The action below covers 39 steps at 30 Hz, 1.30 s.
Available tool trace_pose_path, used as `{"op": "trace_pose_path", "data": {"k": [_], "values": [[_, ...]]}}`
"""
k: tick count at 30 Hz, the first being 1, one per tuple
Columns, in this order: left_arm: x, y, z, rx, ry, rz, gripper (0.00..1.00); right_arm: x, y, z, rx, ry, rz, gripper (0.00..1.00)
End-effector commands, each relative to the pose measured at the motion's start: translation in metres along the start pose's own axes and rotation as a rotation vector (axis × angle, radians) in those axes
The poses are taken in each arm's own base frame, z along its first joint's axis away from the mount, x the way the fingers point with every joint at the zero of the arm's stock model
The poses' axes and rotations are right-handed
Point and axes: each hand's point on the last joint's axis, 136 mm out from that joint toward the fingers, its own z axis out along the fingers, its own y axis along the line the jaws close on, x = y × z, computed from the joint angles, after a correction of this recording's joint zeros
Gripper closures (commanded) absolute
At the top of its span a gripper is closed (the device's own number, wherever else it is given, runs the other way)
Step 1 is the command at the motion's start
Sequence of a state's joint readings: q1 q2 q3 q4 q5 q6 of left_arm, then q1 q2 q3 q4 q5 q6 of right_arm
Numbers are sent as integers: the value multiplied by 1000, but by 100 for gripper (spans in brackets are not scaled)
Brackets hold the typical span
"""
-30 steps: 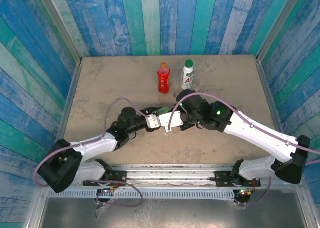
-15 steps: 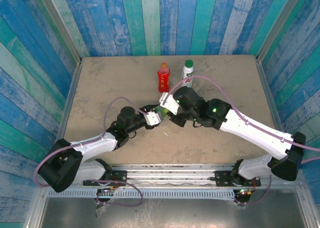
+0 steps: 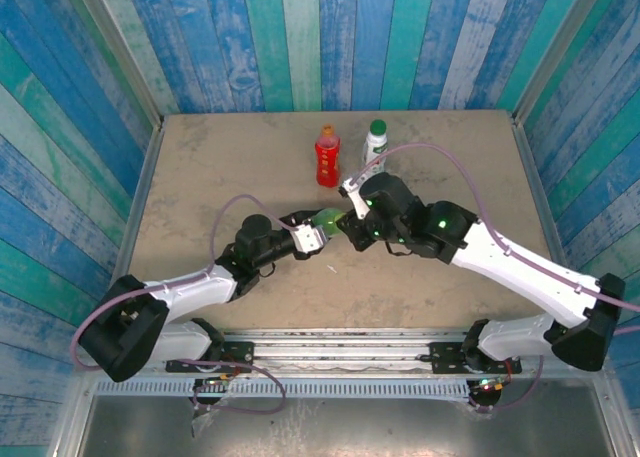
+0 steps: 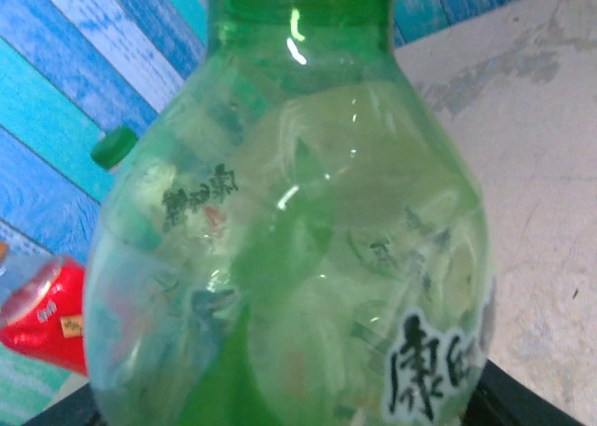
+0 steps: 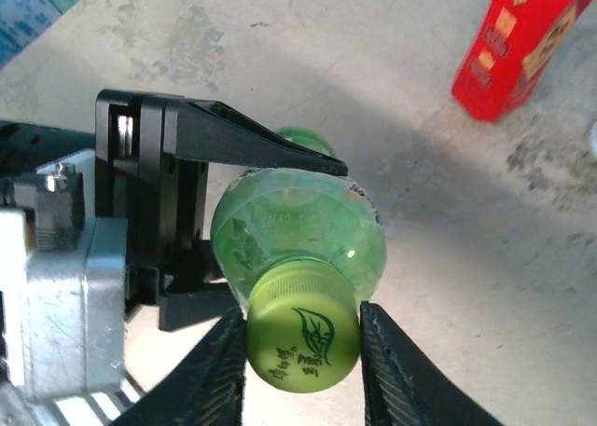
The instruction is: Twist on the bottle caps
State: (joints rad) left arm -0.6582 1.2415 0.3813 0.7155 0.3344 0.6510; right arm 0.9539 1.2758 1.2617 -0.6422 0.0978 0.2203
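Over the counter's (image 3: 200, 157) middle, the left end effector (image 3: 312, 235) clamps the green bottle (image 4: 298, 221), its long axis and neck pointing straight into the right end effector (image 5: 303, 351), whose fingers (image 5: 219, 379) flank the yellow-green cap (image 5: 303, 337), though whether they pinch it cannot be told.

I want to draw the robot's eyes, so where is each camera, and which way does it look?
Top: above and behind the arms, looking down at the table; both arms show, left gripper and right gripper at the green bottle.
Left wrist: on the left arm, close against the green bottle; a dark finger edge shows.
Right wrist: on the right arm, facing the cap between its own fingers.
Shared: all three see the green bottle and red bottle.
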Motion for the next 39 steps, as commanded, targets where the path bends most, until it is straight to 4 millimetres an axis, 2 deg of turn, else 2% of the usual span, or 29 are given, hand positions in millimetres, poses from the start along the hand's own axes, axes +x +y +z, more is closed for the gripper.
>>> {"op": "trace_pose_path", "data": {"k": [1,3,6,12,18,28,32,34,39], "values": [[-12,6,1,-19,-53,13,41,12,-10,-15,28,33,-288,55],[-11,4,1,-11,-50,13,41,19,-3,-18,-29,43,-471,48],[-12,2,0,2,-56,11,41,28,10,-24,-122,28,-763,46],[-10,-1,-2,10,-51,19,41,15,12,-25,-114,-9,-1005,45],[-6,-4,-1,20,-38,21,40,7,10,-16,-99,17,-1046,47],[-10,-4,-6,12,-51,30,40,10,10,-3,-150,102,-1033,66],[-9,-4,-6,12,-52,30,40,9,5,-1,-136,110,-1027,61],[-10,-4,-6,14,-54,29,40,8,3,1,-126,117,-1018,62],[-11,-3,-6,8,-57,29,40,3,2,0,-121,108,-966,75]]}}
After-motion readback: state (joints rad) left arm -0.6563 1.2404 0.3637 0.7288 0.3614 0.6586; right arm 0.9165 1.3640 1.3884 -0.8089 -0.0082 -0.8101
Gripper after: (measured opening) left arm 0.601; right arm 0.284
